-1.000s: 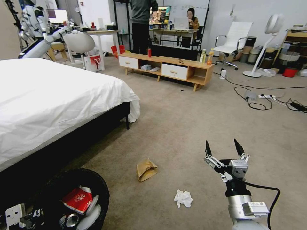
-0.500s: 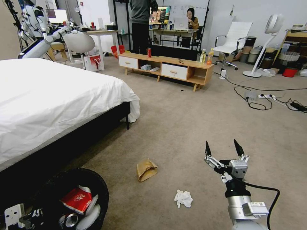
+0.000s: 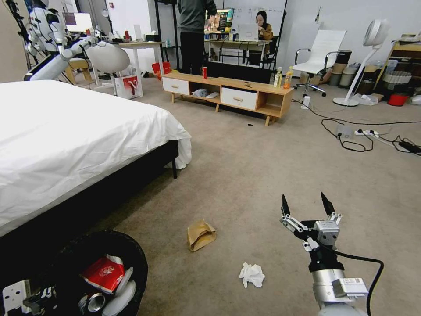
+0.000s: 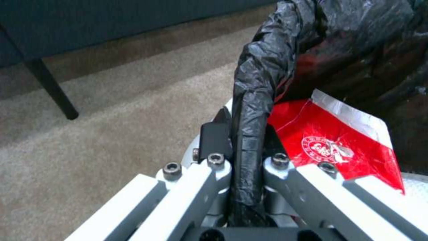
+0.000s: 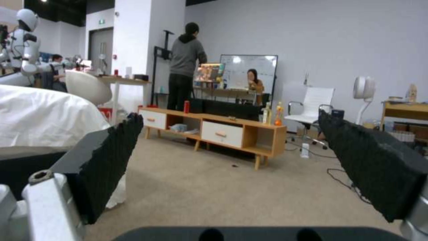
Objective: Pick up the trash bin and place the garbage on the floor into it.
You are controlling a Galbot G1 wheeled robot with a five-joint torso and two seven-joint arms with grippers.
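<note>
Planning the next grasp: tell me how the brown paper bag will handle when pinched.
The brown paper bag is crumpled and flattened, so probably light and likely to fold further under the fingers. It looks empty; it may slide on the carpet rather than roll.

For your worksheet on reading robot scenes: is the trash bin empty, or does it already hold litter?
Not empty. The trash bin, its rim clamped by the left end effector, holds a red snack packet, a can and white pieces.

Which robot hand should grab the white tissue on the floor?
Probably the right gripper: it's open, empty, near the tissue. The left gripper is clamped on the bin's rim.
</note>
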